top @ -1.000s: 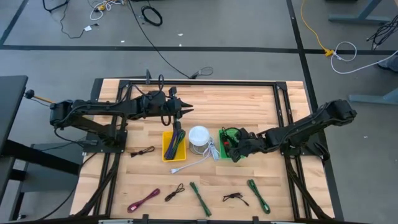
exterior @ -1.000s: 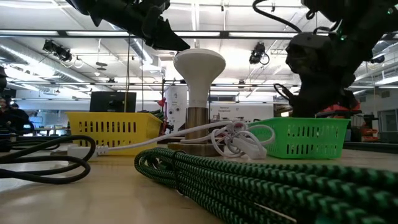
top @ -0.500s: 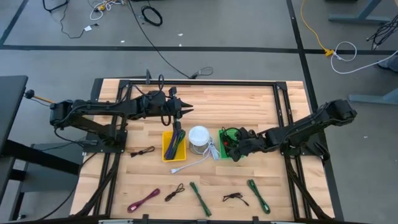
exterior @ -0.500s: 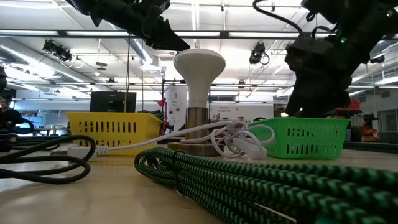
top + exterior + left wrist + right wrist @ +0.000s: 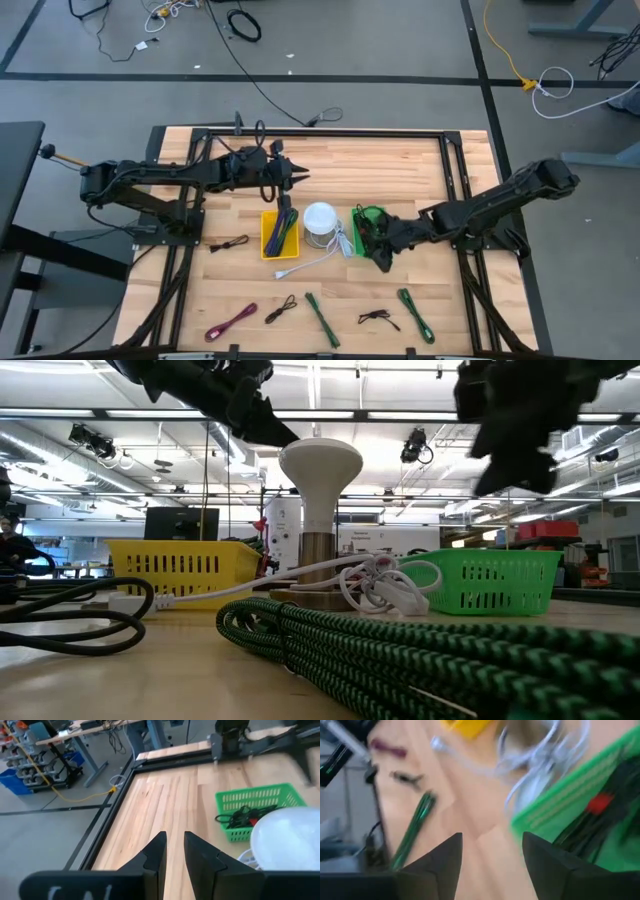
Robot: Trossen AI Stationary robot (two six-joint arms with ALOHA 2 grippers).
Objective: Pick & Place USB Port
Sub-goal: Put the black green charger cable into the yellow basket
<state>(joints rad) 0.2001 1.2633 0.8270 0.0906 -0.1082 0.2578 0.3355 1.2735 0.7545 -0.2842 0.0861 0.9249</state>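
My right gripper stands open above the table at the near edge of the green basket, with nothing between its fingers. In the basket lie black cables, one with a red part. My left gripper hovers over the bare wood beyond the yellow basket. Its fingers are a narrow gap apart and hold nothing. Loose cables lie along the near side: a black one, a magenta one and green braided ones.
A white lamp stands between the two baskets, and its white cord trails toward the near edge. The yellow basket holds dark cables. More black and green cables lie at the near right. A black frame borders the table.
My right gripper has opened. It has risen out of the green basket and drawn a little toward the table's near edge, tipping as it went. The left arm has kept still.
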